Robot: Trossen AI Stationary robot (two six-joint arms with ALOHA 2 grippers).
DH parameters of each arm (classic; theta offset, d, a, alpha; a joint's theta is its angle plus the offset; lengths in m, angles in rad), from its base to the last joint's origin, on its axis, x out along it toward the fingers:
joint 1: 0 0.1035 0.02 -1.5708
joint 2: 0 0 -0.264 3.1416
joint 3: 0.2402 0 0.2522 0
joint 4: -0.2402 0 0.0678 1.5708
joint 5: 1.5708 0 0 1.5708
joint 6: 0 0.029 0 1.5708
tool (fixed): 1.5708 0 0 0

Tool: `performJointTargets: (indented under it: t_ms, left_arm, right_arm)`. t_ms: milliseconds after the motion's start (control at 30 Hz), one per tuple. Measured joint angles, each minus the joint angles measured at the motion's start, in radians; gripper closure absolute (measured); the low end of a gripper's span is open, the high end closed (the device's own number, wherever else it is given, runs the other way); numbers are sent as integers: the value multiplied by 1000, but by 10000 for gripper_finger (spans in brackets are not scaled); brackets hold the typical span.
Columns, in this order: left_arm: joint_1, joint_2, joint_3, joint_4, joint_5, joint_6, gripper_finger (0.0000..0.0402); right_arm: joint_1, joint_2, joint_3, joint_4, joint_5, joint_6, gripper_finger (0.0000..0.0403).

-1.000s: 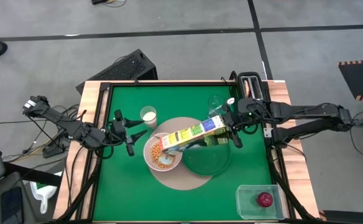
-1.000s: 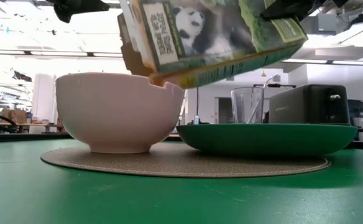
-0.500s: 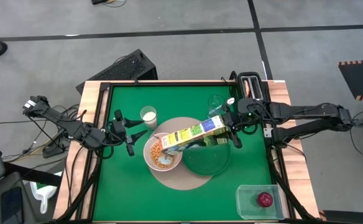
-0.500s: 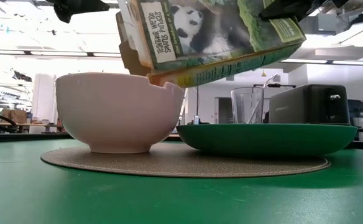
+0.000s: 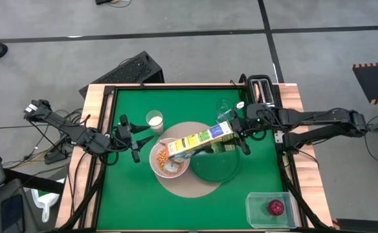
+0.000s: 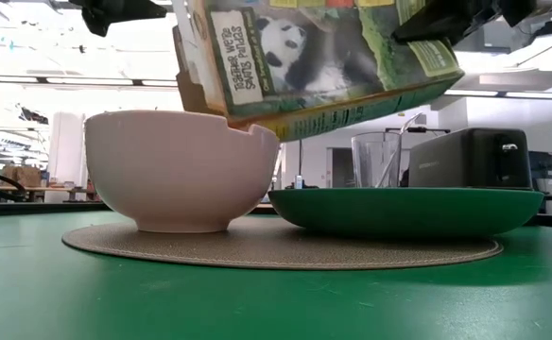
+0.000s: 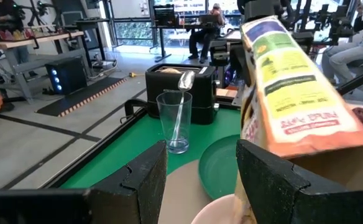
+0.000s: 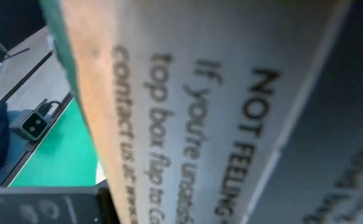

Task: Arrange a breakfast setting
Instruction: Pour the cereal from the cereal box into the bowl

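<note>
A: Your right gripper (image 5: 241, 129) is clamped on the far end of the one yellow-green cardboard cereal box (image 5: 199, 138), jaws closed on its sides, holding it tilted with its open end down over the bowl.

B: How many bowls do you count?

A: One, a white round bowl (image 5: 169, 161) with cereal in it, sitting on the single round tan mat (image 5: 195, 188). You can see in the low view that the box's lower corner hangs at the bowl's rim; whether it touches I cannot tell.

B: And beside the bowl?

A: One larger dark-green plate (image 5: 216, 167), also on the mat, just beside the bowl on the right arm's side. You have one clear drinking glass (image 7: 174, 121) behind it with one metal spoon (image 7: 183, 93) standing in it, and one black toaster (image 5: 261, 90) at the table's far right corner.

B: What about my left gripper?

A: Your left gripper (image 5: 139, 138) hovers near the bowl on its own side, fingers spread apart with nothing between them. One clear glass of milk stands just beyond it.

B: Any fruit?

A: One small red fruit (image 5: 276, 207), lying in the one clear plastic tub (image 5: 257, 217) at the near right corner, well apart from the mat. The bagel I can make out in the toaster.
</note>
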Motion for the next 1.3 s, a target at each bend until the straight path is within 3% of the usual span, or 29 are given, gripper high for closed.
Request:
performJointTargets:
  t_ms: [567,1133,1300]
  left_arm:
    - [11,44,-2,4,-2,-16,221]
    - [11,46,-2,23,1,-22,221]
    - [11,46,-2,23,1,-22,221]
  right_arm:
    - [-8,-105,-158,247,-23,67,209]
    - [-13,-112,-172,243,-49,70,209]
    - [-23,-130,-277,374,-52,111,209]
